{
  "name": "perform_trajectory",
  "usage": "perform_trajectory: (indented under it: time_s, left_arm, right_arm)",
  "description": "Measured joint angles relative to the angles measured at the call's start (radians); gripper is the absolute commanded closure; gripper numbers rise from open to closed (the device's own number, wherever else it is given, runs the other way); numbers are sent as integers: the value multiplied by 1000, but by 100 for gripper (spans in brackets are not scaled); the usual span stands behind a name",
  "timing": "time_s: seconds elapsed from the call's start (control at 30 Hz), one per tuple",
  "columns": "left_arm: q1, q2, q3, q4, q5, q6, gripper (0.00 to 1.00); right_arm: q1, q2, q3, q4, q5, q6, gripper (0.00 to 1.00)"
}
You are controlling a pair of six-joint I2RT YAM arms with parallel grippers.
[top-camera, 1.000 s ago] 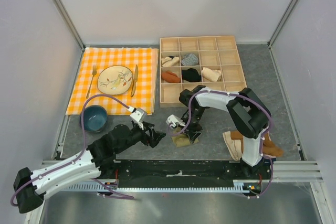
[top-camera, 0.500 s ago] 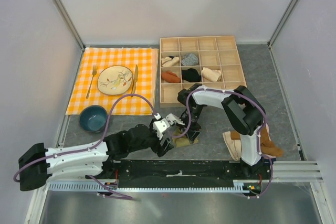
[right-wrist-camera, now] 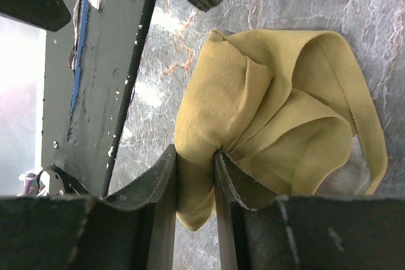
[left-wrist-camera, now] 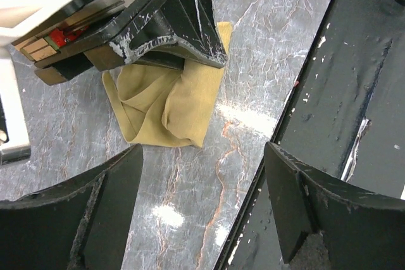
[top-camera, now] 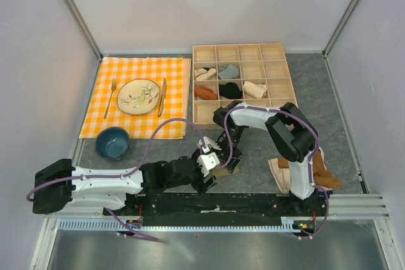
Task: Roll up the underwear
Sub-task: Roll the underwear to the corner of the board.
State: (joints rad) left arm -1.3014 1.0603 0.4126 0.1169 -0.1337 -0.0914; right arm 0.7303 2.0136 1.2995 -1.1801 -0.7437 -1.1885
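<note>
Underwear: olive bundle, lay loosely bunched on the table by the front rail, one fold pinched in the right gripper. Left gripper hung spread wide just beside it; rolling seemed midway, next calling for a tuck of the loose edge. Compartment box and spare garments stood apart; the right gripper itself crowded the approach.

This is a robot test room, not a home. Plain pale walls and metal bars close in a gray bench. A left arm and a right arm are bolted to a black rail at its near edge. On the bench are a few home things: a checked cloth with a plate, fork and knife, a blue bowl, and a wooden box of rolled clothes.
</note>
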Motion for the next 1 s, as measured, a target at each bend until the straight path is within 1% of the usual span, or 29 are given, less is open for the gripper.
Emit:
perform_trajectory:
  time_s: [0.37, 0.6, 0.77, 1.0]
  left_arm:
    - [-27, 40, 16, 10, -54, 0, 17]
    - [-47, 48, 32, -13, -101, 0, 17]
    - [-70, 52, 41, -18, -99, 16, 17]
    - [-75, 85, 60, -19, -98, 34, 17]
  right_arm:
    - [0, 0, 0, 1, 0, 14, 75]
    - [1, 0, 0, 2, 0, 18, 75]
    - [1, 0, 0, 8, -1, 51, 74]
    - [0, 0, -1, 15, -1, 79, 74]
